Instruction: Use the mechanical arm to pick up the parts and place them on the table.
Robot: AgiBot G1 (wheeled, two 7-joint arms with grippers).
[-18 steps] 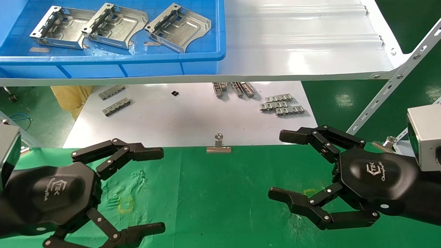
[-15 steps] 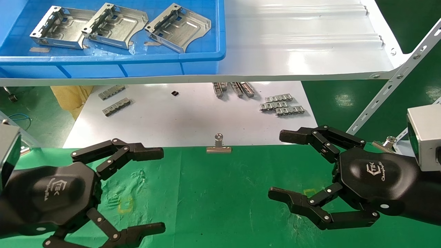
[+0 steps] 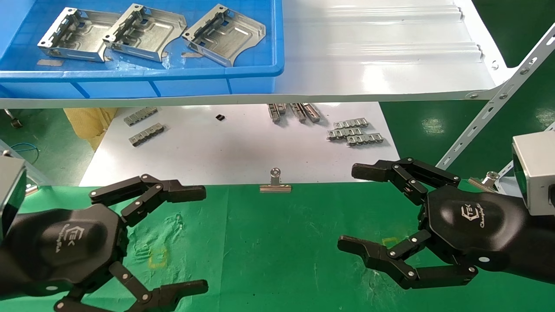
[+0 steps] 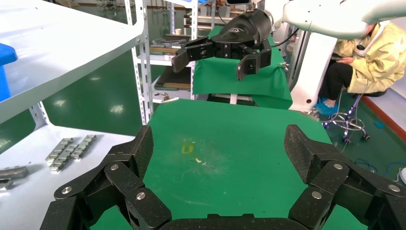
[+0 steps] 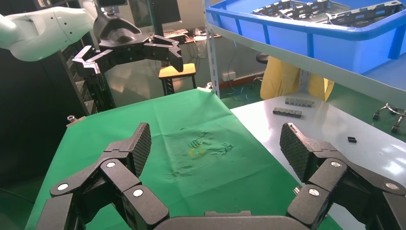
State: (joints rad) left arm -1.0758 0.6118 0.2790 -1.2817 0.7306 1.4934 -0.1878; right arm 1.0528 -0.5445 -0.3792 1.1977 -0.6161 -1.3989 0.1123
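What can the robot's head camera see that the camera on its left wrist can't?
Only the head view shows the three shiny parts lying in the blue bin on the white shelf, and the metal clip at the cloth's edge.

Only the left wrist view shows a seated person in yellow behind the robot.

Both show the green table, both open claws, left and right, and grey link strips on white paper.

Green table (image 3: 277,242) btwn left gripper (image 3: 204,236) & right gripper (image 3: 347,208), both spread wide: bare cloth, free passage. Binder clip (image 3: 275,182) at far edge. White shelf (image 3: 381,65) overhangs far side; blue bin (image 3: 173,82) w/ parts (image 3: 145,32) far left, open above.
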